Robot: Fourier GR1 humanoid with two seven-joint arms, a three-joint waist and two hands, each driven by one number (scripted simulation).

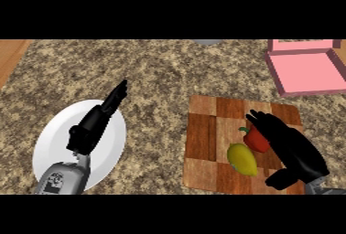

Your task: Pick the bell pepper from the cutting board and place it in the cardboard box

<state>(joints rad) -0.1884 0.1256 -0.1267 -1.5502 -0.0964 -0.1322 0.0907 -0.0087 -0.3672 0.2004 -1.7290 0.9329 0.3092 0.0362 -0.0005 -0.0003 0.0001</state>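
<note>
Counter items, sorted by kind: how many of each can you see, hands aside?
Fruit and vegetables: 2, the red bell pepper and a yellow mango-like fruit
Boards: 1, the wooden cutting board
Plates: 1, the white plate
Boxes: 1, the pink open box
Unclear: 1, a grey object at the far edge
Total: 6

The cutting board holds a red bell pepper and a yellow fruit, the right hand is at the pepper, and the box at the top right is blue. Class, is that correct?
Not quite: the box is pink, not blue, as the head view shows. The rest stands: the cutting board holds the red bell pepper and the yellow fruit, with the right hand at the pepper.
</note>
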